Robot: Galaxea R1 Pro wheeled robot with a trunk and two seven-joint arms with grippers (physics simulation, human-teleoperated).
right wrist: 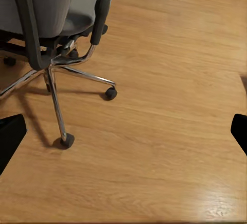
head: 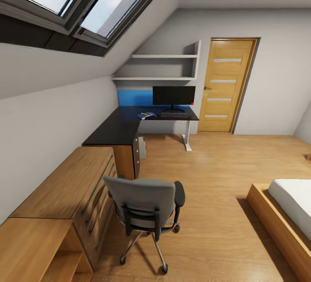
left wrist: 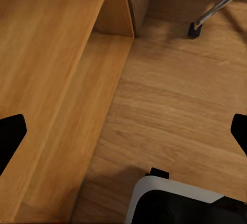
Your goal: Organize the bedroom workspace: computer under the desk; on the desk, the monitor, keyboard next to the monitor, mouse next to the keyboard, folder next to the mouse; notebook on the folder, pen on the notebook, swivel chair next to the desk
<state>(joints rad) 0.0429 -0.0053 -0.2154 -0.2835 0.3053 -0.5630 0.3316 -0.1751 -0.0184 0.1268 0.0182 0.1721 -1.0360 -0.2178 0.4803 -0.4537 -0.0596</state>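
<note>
- The light wooden chest of drawers [head: 65,187] runs along the wall at nine o'clock.
- The grey upholstered swivel chair with black armrests [head: 144,200] stands near, at twelve o'clock, back towards the robot, well short of the glossy black L-shaped tabletop [head: 116,128] beyond (still to be rolled there, I judge).
- The left hand [left wrist: 123,131] and the right hand [right wrist: 123,131] both hang spread, holding nothing; the right is nearer the chair's casters.
- On the tabletop stands the wide black monitor [head: 173,96]; wooden floor [head: 207,178] between.

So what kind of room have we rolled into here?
Most likely an attic bedroom with a study corner: a bed at the right, skylights in the sloped ceiling, and an L-shaped black desk carrying a monitor.
</note>
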